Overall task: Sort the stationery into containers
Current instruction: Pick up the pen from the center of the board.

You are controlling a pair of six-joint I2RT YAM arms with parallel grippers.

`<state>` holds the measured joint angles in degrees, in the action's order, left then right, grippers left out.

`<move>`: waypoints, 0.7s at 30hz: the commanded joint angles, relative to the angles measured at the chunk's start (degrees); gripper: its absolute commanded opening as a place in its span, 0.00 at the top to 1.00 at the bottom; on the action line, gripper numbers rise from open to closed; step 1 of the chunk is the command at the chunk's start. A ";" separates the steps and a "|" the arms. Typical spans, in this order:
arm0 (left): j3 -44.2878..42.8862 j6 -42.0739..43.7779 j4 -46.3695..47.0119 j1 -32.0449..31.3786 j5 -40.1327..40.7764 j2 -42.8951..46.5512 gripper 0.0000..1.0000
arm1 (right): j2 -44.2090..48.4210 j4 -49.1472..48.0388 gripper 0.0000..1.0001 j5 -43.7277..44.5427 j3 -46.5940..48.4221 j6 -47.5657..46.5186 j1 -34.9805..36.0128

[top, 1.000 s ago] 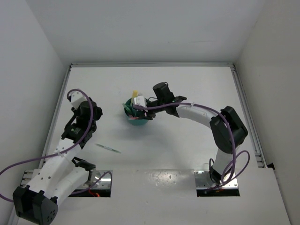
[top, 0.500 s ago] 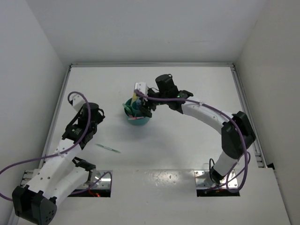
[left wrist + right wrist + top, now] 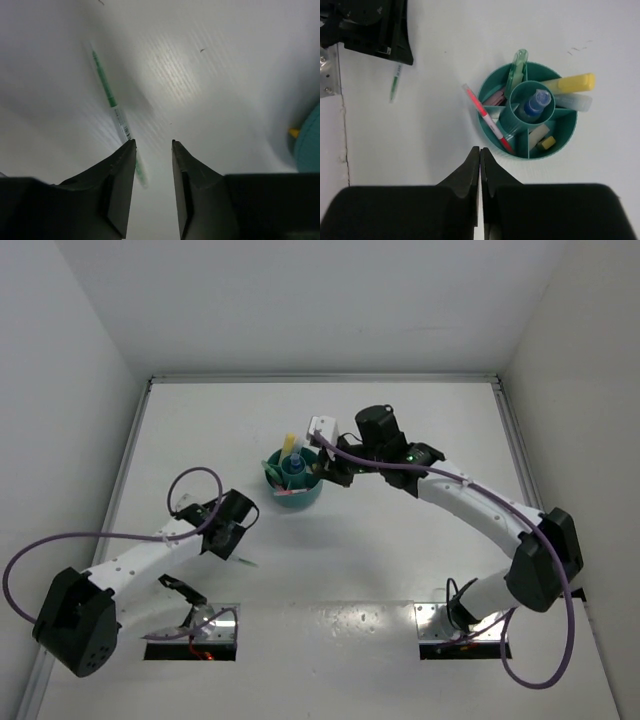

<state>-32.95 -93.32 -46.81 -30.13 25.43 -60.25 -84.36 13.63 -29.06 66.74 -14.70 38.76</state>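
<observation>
The left gripper has its fingers spread on nothing, and the thin green-and-white pen lies flat on open white table just beside its left fingertip. The right gripper has its fingers pressed together and empty. The round teal divided plastic tub sits just ahead-right of them, with a thin red pen overhanging its rim.

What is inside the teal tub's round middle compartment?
Only a clear blue-capped bottle shows in the teal tub's middle cup. The bottle's base and the cup floor are hidden by the bottle itself.
</observation>
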 commanded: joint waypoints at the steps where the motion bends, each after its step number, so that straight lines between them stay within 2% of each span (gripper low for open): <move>1: -2.29 -9.59 -3.20 -2.65 2.25 -1.18 0.61 | 2.70 -1.58 1.00 2.43 -2.75 1.60 -0.18; 4: -2.82 -10.91 -4.60 -3.27 2.78 -3.46 0.61 | 4.11 -2.81 1.00 4.71 -3.55 2.22 -0.18; 7: -3.53 -12.85 -6.02 -4.67 3.40 -4.61 0.52 | 5.77 -4.39 1.00 6.47 -4.69 2.75 -0.71; 11: -2.73 -14.26 -6.72 -5.20 3.40 -4.61 0.48 | 7.01 -5.54 1.00 7.09 -5.92 3.36 -0.71; 21: 0.69 -15.49 -3.22 -4.67 3.92 -8.04 0.49 | 8.06 -6.07 1.00 7.61 -6.45 3.88 -1.85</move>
<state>-33.39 -107.11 -51.29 -34.59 28.38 -67.70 -78.26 9.85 -22.02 60.53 -12.25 37.39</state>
